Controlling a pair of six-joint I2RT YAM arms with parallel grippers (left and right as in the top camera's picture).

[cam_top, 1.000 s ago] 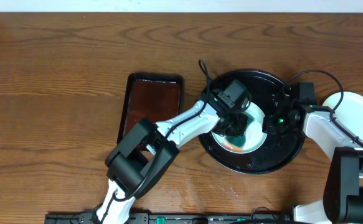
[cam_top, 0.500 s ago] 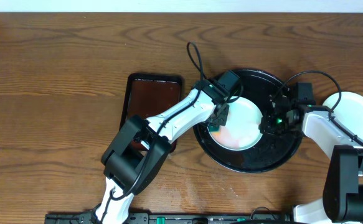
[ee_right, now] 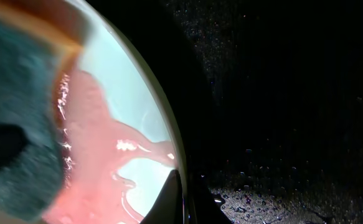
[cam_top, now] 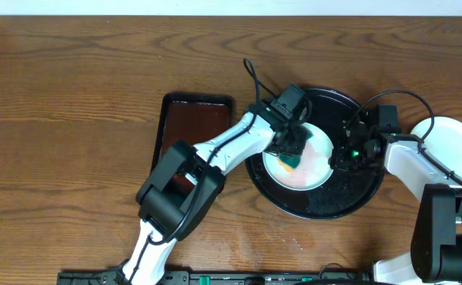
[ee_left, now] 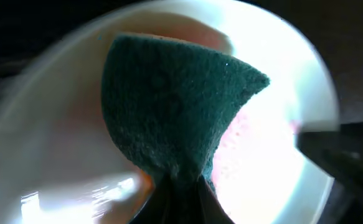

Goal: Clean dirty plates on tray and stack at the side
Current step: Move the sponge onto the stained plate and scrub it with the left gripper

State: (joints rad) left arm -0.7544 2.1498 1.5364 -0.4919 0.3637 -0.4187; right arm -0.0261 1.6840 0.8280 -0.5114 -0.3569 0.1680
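Overhead looks straight down from high above and takes in most of the wooden table point(cam_top: 72, 95), with the black tray point(cam_top: 326, 207) toward its right edge. The left wrist camera is in tight, pointing down along its fingers at the green sponge point(ee_left: 175, 106), which takes up the middle of the frame. The right wrist camera is closer yet, skimming the rim of the smeared plate point(ee_right: 122, 81). All three views share that plate and sponge.

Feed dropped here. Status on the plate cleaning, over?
Left fingers shut on green sponge, on the smeared plate in the black tray. Right fingers shut on its rim. Red smear remains. Nothing blocking.
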